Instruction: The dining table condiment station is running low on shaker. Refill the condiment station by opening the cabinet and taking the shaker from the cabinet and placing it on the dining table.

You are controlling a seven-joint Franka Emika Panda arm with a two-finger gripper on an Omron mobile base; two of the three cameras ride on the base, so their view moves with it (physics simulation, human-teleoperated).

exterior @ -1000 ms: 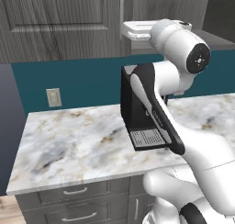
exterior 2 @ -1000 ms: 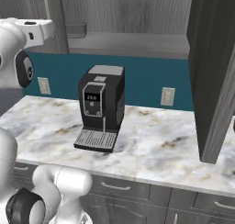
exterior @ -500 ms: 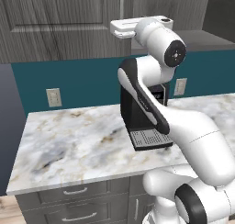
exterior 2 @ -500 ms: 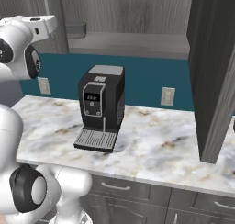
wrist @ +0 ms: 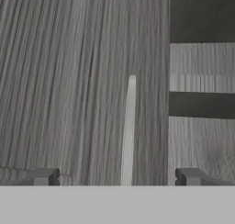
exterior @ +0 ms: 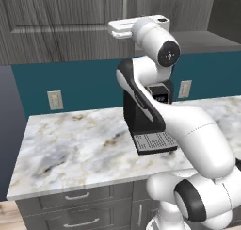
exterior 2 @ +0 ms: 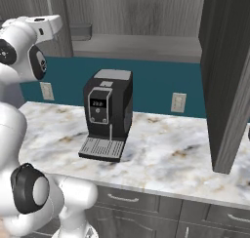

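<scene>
Gripper (wrist: pixel 117 177): jaws spread wide, holding nothing.
Cabinet (wrist: pixel 69 81): door straight ahead, close.
Handle (wrist: pixel 129 126): slim bar, between the fingertips, untouched.

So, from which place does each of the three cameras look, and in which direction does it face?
Left base view: behind the arm on its left, facing the marble counter, coffee machine and cabinet; the arm rises at right.
Right base view: behind on its right, same counter and coffee machine; the arm at left.
Hand view: on the hand, facing the cabinet door and its handle, between the open gripper tips.
Both base views share the counter and coffee machine.
</scene>
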